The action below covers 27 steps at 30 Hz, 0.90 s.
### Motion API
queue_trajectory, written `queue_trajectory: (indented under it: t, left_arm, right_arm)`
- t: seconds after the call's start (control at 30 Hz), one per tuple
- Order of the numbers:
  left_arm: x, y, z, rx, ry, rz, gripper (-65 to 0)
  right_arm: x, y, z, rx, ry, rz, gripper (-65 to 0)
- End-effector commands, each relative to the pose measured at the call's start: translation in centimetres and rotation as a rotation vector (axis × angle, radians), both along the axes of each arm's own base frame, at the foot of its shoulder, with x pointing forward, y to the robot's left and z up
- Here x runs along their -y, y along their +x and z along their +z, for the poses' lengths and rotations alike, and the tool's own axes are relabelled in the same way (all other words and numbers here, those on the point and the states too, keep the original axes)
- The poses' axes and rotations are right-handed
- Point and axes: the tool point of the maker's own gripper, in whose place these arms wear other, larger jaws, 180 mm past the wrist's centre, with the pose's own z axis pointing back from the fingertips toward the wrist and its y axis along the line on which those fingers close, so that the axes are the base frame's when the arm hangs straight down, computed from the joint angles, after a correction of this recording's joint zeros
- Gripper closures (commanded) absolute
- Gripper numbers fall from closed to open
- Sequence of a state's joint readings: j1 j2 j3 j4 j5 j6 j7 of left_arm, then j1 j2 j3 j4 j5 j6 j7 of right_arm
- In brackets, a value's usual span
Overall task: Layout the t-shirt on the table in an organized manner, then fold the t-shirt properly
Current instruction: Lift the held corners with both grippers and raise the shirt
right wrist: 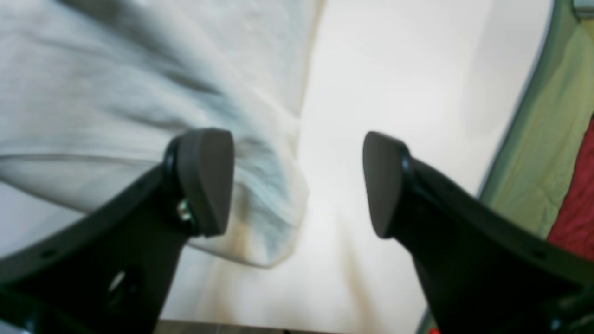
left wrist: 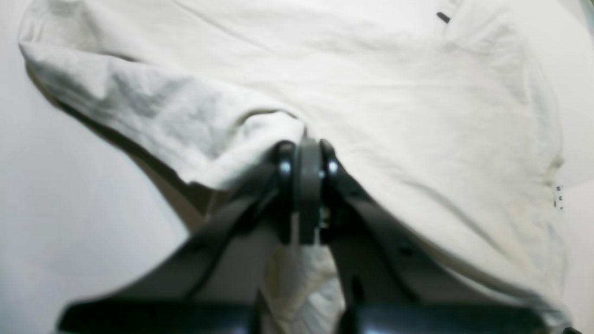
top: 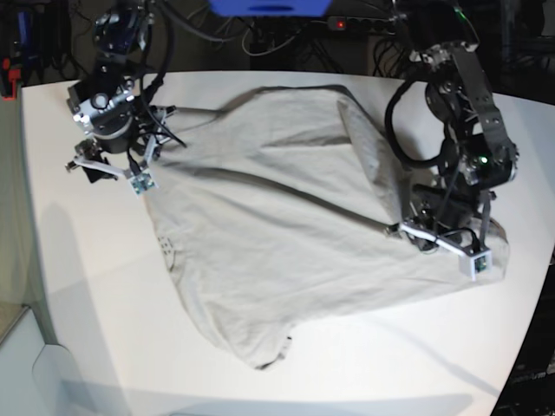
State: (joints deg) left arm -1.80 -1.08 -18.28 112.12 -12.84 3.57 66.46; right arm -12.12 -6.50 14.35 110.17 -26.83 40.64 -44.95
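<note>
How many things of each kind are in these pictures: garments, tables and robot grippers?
Garments: 1, the t-shirt
Tables: 1, the table
Grippers: 2, the left gripper and the right gripper
Total: 4

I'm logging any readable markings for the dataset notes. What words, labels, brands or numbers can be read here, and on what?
No text reads clearly in any view.
Printed neck label on the t-shirt, seen as faint dots in the base view: too small to read.
Small white tag with dark marks at the shirt's edge in the left wrist view: blurred, unreadable.
</note>
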Motion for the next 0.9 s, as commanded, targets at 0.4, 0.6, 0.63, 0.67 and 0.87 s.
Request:
queue_trajectory:
  t: [0.4,0.6,0.63,0.67,0.87]
  left_arm:
    - [-0.1,0.7,1.4,0.052,0.008,-0.002,-0.3]
    - [0.2,0.7,1.6,0.058,0.001,-0.002,-0.3]
    - [0.2,0.8,1.6,0.061,0.0,-0.002,-0.3]
    - [0.2,0.9,1.8,0.065,0.001,-0.002,-0.3]
    - [1.2,1.2,3.1,0.111,-0.048,-0.029,-0.3]
  right_arm:
    - [1.4,-0.8,-3.4,-0.094,-0.011,0.015,-40.3]
    - [1.7,0.1,-2.9,-0.077,-0.021,0.014,-0.5]
    - [1.8,0.5,-2.4,-0.063,-0.024,0.011,0.0]
    - [2.3,0.7,-1.7,-0.038,-0.034,0.0,0.0]
    - [3.8,4.4,6.8,0.217,-0.095,-0.04,0.0]
